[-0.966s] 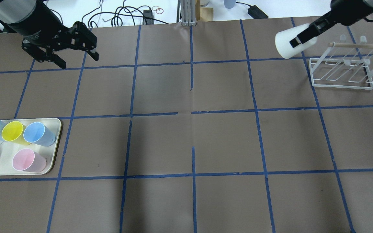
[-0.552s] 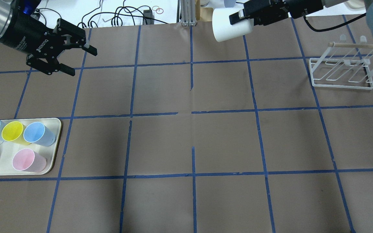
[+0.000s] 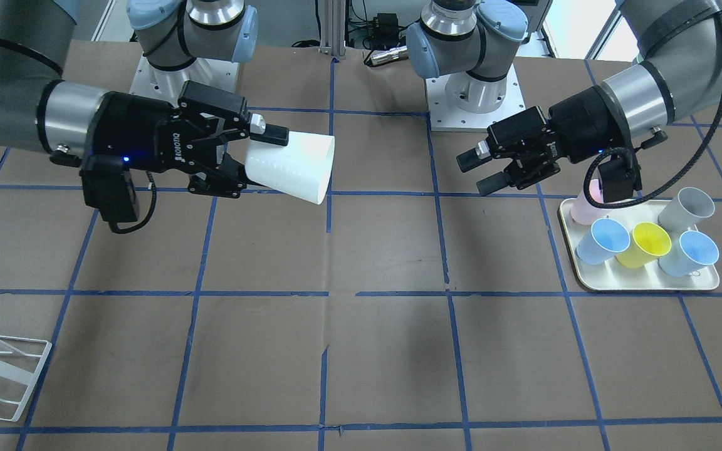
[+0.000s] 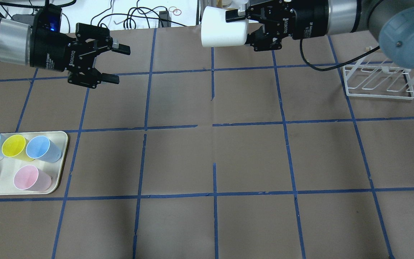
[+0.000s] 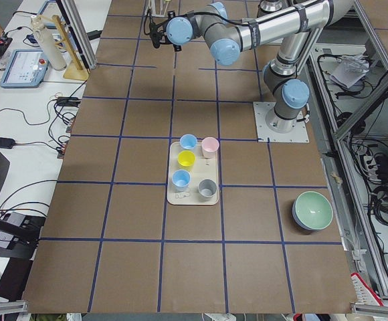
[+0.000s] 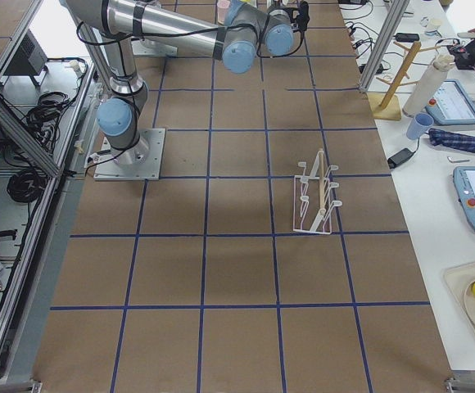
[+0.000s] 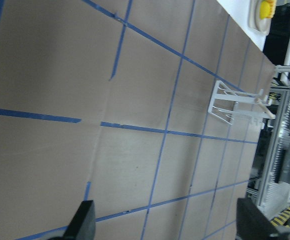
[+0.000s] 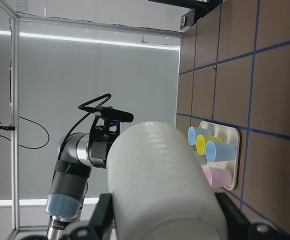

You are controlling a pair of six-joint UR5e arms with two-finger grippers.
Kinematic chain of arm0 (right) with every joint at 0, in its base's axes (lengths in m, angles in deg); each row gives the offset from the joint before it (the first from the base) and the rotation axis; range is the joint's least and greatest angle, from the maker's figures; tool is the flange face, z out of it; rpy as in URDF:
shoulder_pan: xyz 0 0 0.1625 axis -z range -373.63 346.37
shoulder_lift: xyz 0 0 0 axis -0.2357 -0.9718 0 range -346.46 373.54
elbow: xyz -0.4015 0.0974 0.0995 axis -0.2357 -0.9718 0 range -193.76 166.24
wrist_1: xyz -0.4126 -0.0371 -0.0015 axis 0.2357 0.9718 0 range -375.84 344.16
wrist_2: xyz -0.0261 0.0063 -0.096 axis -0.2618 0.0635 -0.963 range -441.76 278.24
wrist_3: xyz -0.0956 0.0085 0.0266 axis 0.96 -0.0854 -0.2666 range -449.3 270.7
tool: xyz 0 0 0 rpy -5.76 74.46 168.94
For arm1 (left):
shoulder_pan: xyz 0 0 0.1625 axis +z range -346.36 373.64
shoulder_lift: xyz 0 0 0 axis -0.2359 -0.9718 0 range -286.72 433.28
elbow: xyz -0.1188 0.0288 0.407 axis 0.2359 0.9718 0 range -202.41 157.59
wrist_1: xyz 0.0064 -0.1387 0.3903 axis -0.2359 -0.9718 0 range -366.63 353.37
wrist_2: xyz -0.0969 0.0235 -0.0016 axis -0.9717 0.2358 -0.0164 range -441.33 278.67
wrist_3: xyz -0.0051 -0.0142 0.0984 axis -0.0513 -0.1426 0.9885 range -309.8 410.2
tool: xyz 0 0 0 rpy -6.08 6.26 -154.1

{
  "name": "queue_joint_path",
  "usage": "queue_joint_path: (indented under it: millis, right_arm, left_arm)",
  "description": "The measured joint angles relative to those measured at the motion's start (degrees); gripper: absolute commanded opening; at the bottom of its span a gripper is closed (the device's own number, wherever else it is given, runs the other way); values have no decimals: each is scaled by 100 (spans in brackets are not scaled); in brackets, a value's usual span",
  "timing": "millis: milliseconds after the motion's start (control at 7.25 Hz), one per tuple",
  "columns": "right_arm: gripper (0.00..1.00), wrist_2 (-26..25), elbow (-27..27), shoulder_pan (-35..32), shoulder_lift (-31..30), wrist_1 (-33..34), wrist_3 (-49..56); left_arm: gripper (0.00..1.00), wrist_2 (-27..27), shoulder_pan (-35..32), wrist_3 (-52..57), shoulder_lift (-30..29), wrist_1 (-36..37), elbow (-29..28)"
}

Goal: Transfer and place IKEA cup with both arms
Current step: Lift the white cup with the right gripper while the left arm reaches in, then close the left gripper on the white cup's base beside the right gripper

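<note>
The off-white IKEA cup (image 4: 217,30) is held on its side above the table's far middle, its mouth towards the left arm. My right gripper (image 4: 241,30) is shut on its base end. In the front-facing view the cup (image 3: 298,166) sticks out of the right gripper (image 3: 251,160) towards the centre. My left gripper (image 4: 120,64) is open and empty, hovers left of centre and faces the cup with a wide gap between them. It shows in the front-facing view (image 3: 475,174) too. The lower middle of the right wrist view is filled by the cup (image 8: 160,180).
A cream tray (image 4: 60,169) at the near left holds two blue cups, a yellow, a pink and a grey one. A white wire rack (image 4: 379,81) stands at the far right. A green bowl (image 5: 312,210) sits to the robot's left.
My right arm has swung the cup left, from beside the rack to the table's far middle. My left gripper has moved right and turned to face it, still open.
</note>
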Motion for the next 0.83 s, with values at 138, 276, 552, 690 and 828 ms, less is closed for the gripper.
queue_joint_path:
  millis: [138, 276, 552, 690, 828]
  right_arm:
    - [13, 96, 88, -107, 6, -45, -137]
    - [13, 131, 122, -159, 10, -64, -243]
    - [13, 162, 138, -253, 35, -76, -380]
    - [13, 212, 141, -294, 52, -76, -477]
    - [13, 286, 142, -326, 54, -75, -557]
  left_arm:
    - [100, -367, -42, 38, -12, 46, 132]
    - [100, -601, -96, 53, -41, 152, 213]
    - [100, -1179, -177, 38, -17, 402, 291]
    - [100, -1653, -190, 22, 34, 438, 283]
    - [100, -2035, -233, 18, 65, 453, 296]
